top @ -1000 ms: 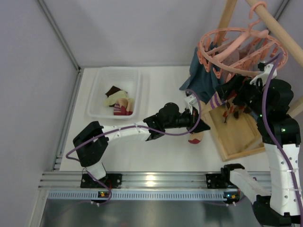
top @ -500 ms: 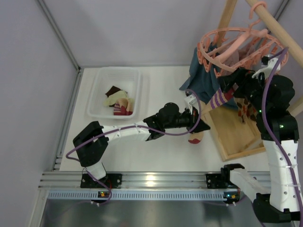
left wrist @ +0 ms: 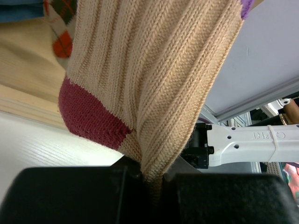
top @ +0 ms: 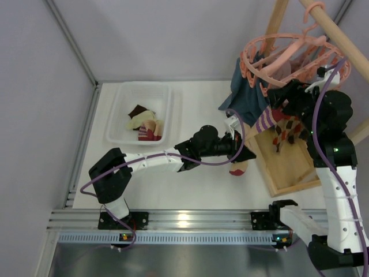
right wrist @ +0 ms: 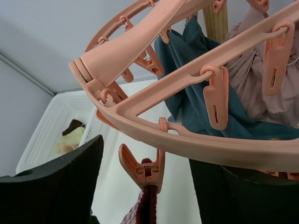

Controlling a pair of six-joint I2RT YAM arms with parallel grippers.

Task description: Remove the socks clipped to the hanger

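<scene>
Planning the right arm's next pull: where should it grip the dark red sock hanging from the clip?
Just below its clip, where the dark red sock bunches narrow. Approach from underneath and pull down: the clip hangs downward with the sock stretched from it to the left gripper, and the hanger ring blocks access from above.

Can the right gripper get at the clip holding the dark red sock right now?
Probably yes: the clip, with the dark red sock below it, hangs between the right gripper's open fingers, nothing in between.
</scene>
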